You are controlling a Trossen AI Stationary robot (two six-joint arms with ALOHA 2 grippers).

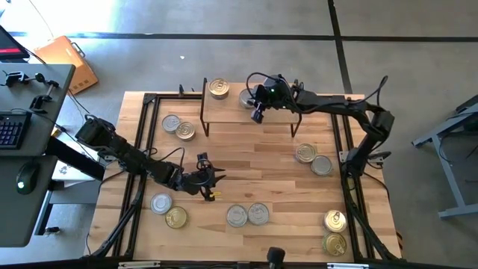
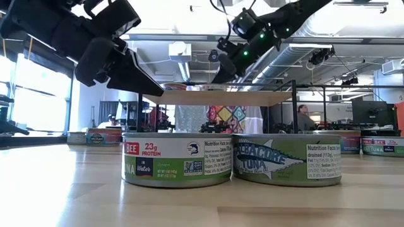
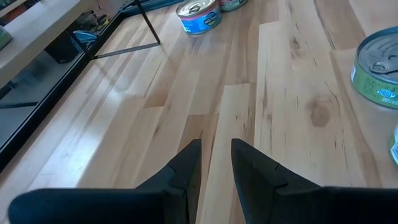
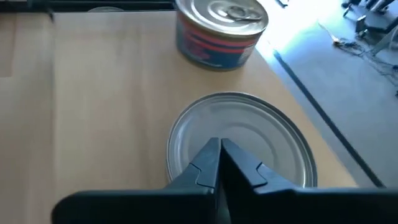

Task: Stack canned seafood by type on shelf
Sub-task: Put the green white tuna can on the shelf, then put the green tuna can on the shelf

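A silver-lidded tin [image 4: 239, 140] sits flat on the shelf [image 1: 231, 110], lid up, near a gold-lidded tin [image 4: 221, 28] (blue-and-red label). Above it the right gripper [image 4: 219, 155] is pinched fully together, empty. The left gripper [image 3: 216, 158] hovers slightly parted over the table [image 3: 273, 93].

Bare shelf [image 1: 228, 110] top between gold-lidded tin [image 1: 219, 89] and silver-lidded tin [image 1: 247, 98]; open tabletop [image 1: 254, 161] below.

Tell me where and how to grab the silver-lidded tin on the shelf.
Probably by its round side wall, from straight above, fingers opened wider than the lid. The silver-lidded tin stands upright on the shelf, and the shut right gripper sits over its flat lid. Approach away from the gold-lidded tin beside it.
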